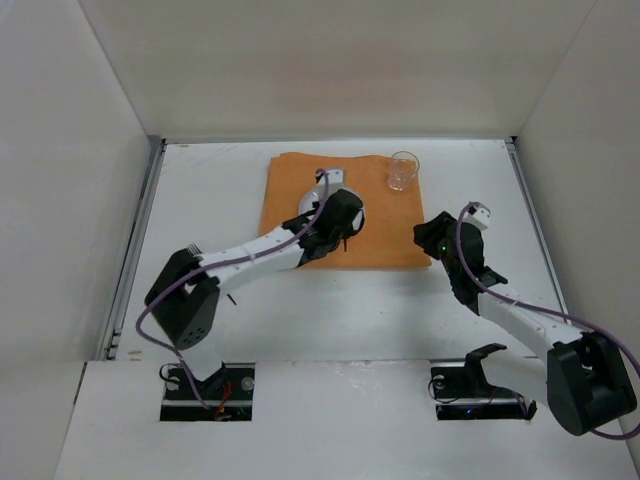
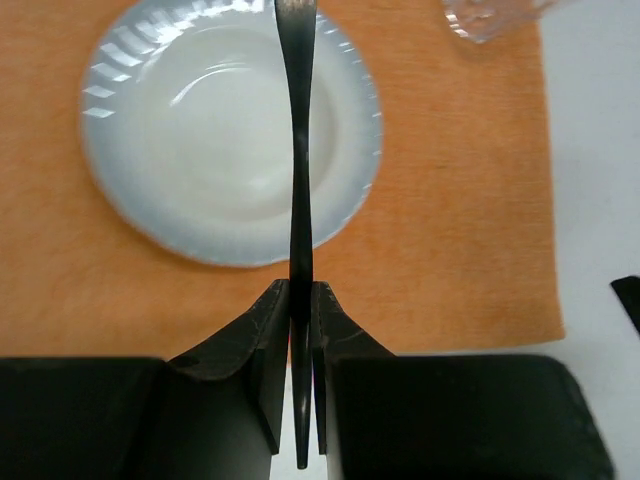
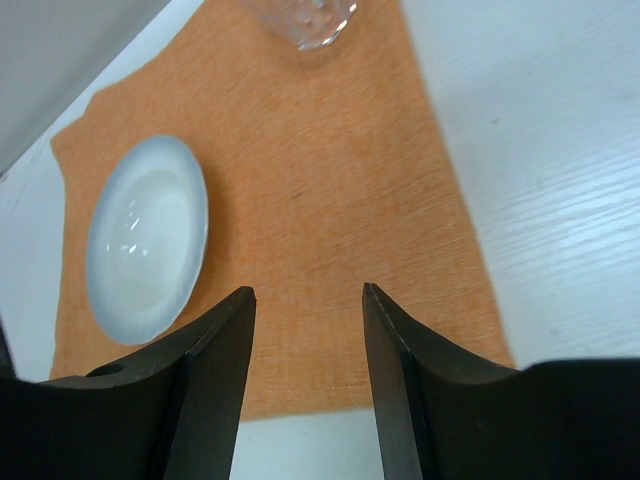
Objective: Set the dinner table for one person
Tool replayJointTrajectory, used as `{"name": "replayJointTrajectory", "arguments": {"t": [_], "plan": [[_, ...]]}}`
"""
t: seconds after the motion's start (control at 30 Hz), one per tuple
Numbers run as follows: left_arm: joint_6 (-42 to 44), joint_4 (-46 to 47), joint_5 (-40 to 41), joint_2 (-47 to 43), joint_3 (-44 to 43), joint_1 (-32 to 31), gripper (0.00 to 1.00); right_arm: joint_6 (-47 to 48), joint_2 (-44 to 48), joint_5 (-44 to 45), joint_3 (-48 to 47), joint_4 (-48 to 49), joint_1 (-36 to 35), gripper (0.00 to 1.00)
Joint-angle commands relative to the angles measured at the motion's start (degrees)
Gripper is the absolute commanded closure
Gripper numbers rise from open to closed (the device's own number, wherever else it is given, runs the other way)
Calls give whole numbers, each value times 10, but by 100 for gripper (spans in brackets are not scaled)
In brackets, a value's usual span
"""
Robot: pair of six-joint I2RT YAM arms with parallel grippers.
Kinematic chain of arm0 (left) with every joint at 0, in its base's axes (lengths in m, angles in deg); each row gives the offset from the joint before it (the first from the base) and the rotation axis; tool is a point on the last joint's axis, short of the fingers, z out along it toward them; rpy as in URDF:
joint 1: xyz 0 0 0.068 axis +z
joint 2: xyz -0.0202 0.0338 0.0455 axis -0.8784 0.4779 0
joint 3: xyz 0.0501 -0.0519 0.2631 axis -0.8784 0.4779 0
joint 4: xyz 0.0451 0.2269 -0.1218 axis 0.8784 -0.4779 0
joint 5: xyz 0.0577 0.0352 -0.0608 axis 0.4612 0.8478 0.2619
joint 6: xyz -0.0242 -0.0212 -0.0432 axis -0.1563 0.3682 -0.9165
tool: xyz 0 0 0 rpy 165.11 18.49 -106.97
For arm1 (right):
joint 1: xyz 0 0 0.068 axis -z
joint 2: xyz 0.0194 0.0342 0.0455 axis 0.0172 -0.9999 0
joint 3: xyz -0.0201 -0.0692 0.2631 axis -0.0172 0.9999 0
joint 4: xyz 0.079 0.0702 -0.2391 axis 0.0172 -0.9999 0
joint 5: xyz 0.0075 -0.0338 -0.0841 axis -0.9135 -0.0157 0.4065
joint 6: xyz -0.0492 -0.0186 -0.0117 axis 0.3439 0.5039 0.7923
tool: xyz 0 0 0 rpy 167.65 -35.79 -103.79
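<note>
Two arms reach over the white surface (image 1: 300, 320), which fills the floor of the white-walled enclosure and carries an orange mat (image 1: 290, 200) toward its far side. A white plate (image 2: 180, 160) lies on the mat, and a clear glass (image 1: 402, 170) stands at the mat's far right corner. The left end effector (image 2: 301, 290) is clamped on a thin dark utensil (image 2: 298, 150), seen edge-on, so its kind is unclear. The utensil runs out across the plate; whether it touches the plate cannot be told. The right end effector (image 3: 305, 295) hangs over the mat's right part, jaws apart with nothing between them, well apart from the plate.
</note>
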Motion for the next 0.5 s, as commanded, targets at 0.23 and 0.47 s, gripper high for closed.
{"name": "replayJointTrajectory", "arguments": {"t": [0.23, 0.47], "plan": [[20, 85, -43, 232, -236, -14, 97, -17, 42, 38, 17, 26, 18, 47], [-21, 78, -54, 340, -320, -3, 97, -19, 43, 37, 20, 28, 19, 47]]}}
